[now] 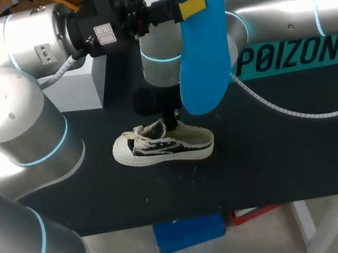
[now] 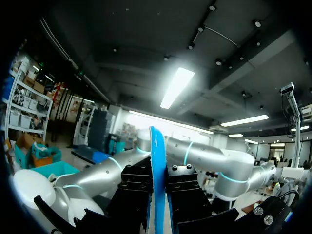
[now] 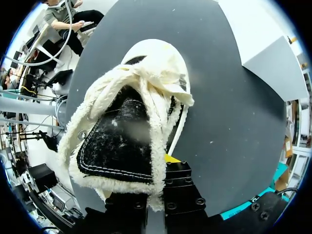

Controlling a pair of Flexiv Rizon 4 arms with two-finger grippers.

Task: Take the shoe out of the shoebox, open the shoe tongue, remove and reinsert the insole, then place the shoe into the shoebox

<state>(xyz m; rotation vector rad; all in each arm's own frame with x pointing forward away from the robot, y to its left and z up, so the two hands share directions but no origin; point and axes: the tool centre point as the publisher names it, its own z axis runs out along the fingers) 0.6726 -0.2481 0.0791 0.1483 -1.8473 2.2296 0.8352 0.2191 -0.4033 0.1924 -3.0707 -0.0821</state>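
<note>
The left claw clenches the blue foam insole aloft at twelve o'clock of the cream-and-black canvas sneaker, whose tongue the right claw pinches, likely steadying it for reinsertion.

The insole is bright blue all over. The left gripper is black with a yellow tip. The right gripper is black too, with a sliver of yellow beside the shoe. The shoe is cream with black side panels, cream laces and a white toe and sole. Inside, cream fleece rings a black patch with white stitching and pale flecks. The table is black. The shoebox, far right, is teal with black lettering. The box, far left, is white. The left arm and right arm are silver with pale blue rings.
</note>
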